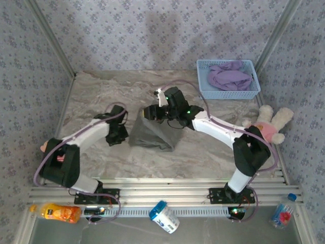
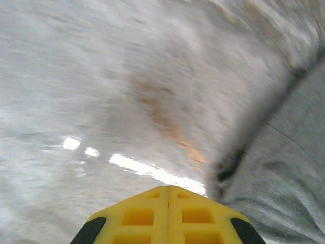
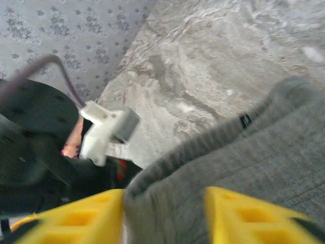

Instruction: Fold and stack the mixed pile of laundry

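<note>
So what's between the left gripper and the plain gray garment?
Just bare marble-patterned tabletop between left gripper and gray garment, per the top view.

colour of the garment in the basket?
Lavender-purple garment, in the light blue basket; top external view shows it best.

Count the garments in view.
2. A gray garment lies in the middle of the table; a purple shirt sits in the blue basket, far right. Others may hide beneath it.

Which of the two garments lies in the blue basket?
The lavender-purple one, bunched inside the basket; the gray garment lies out on the table.
</note>
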Action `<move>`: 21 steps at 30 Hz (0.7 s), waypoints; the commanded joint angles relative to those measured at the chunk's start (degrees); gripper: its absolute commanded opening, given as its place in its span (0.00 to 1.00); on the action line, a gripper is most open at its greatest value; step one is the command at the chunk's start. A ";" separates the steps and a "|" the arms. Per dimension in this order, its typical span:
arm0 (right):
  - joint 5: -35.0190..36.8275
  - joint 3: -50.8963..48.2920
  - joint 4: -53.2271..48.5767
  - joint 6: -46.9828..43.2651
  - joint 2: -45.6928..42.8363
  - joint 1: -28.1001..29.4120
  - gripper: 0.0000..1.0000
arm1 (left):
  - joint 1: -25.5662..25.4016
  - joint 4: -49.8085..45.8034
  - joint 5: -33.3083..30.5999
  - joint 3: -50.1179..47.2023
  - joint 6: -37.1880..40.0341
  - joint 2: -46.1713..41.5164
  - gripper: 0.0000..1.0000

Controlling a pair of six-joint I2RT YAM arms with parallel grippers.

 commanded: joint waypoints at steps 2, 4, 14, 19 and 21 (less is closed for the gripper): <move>-4.87 3.27 -3.35 -1.76 1.12 0.44 1.00 | 4.24 -2.36 0.70 -0.74 1.72 -4.78 0.01; -3.97 3.67 -4.02 -2.22 -0.16 -0.21 1.00 | 4.41 -3.02 0.34 1.48 2.43 -5.05 0.02; 3.88 1.01 -13.40 -4.87 -4.79 -9.21 1.00 | -4.24 3.69 3.85 12.64 -0.78 1.06 0.09; -0.45 -1.90 -12.93 -3.98 -1.04 -15.14 0.72 | -13.12 7.07 5.15 20.08 -2.15 11.03 0.05; -1.39 -2.92 -10.98 -3.20 0.71 -16.15 0.56 | -15.33 6.10 5.91 23.32 -2.24 15.75 0.03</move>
